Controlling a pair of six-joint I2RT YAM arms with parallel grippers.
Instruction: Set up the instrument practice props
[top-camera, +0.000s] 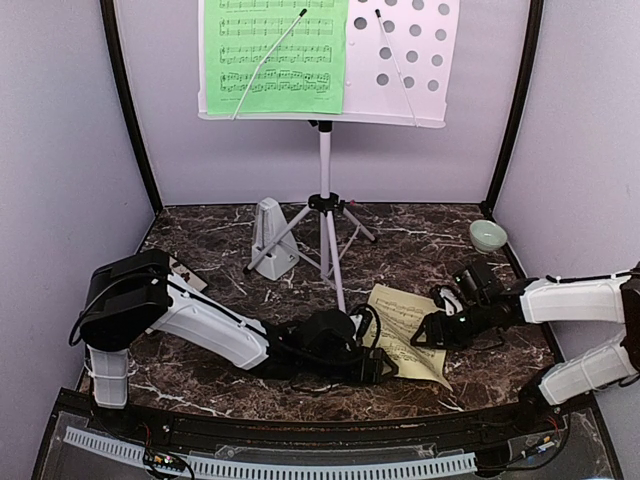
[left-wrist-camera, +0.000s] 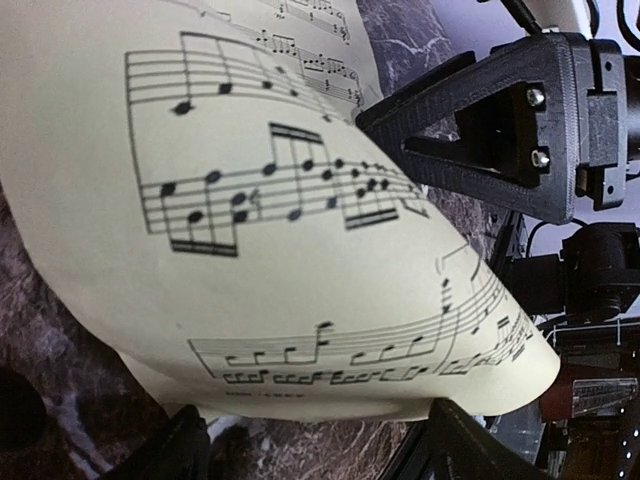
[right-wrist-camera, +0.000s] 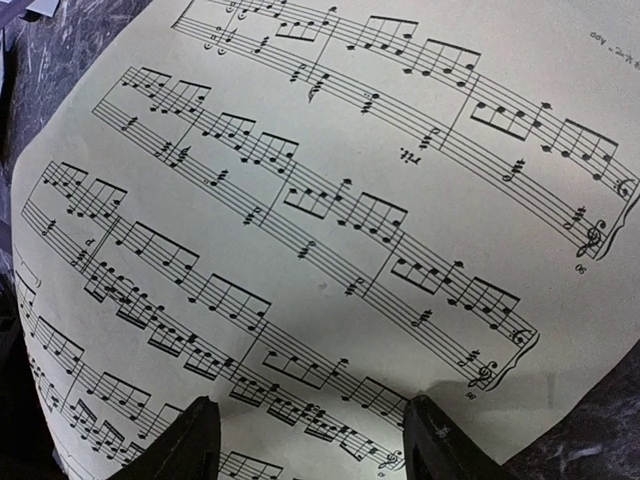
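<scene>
Since the green sheet (top-camera: 275, 55) already fills the left half of the stand (top-camera: 410, 50) and the right half is bare, the yellow sheet (top-camera: 405, 330) lies bowed on the worktop (top-camera: 220, 235) between the left pincer (left-wrist-camera: 320, 450) and right pincer (right-wrist-camera: 315, 440), both gaping at its edges and clamping nothing, probably to buckle it for a pick
</scene>
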